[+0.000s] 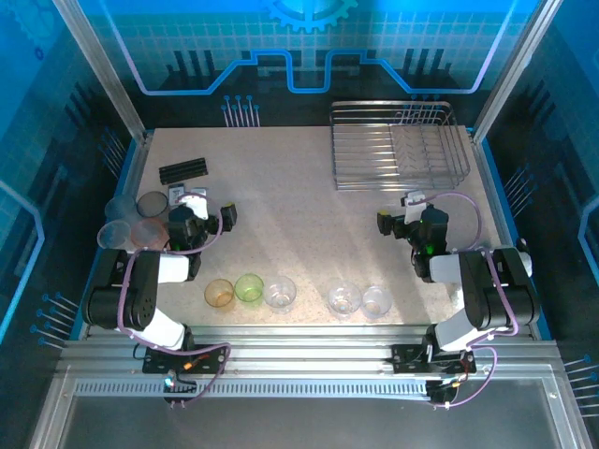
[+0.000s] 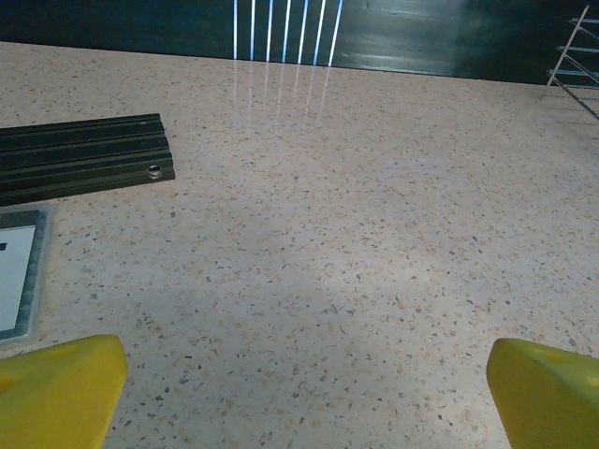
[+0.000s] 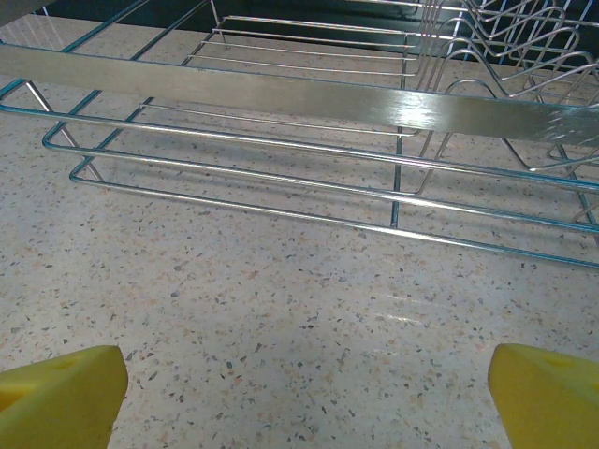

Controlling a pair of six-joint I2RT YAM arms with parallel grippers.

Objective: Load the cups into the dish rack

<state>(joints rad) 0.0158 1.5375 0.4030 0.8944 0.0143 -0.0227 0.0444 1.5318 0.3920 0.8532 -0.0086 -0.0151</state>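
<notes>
Nine translucent plastic cups (image 1: 280, 291) outside the silver wire dish rack (image 1: 398, 145)

Five (orange, green, clear) line the near edge of the speckled table (image 1: 299, 215), four cluster far left; rack far right. Right wrist view brings its shiny rods close. Left gripper (image 2: 299, 393) and right gripper (image 3: 299, 393) gape, grasping nothing.

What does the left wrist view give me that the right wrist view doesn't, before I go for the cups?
Left wrist, not right wrist: the black ridged bar and a white card at the left edge, both flat on the table. Right wrist, not left wrist: the dish rack up close, its near rail and base rods, nothing loaded in the part seen. Shared: the speckled table, the rack (a mere corner at the left wrist view's far right), and the left pincer and right pincer open, holding nothing.
</notes>
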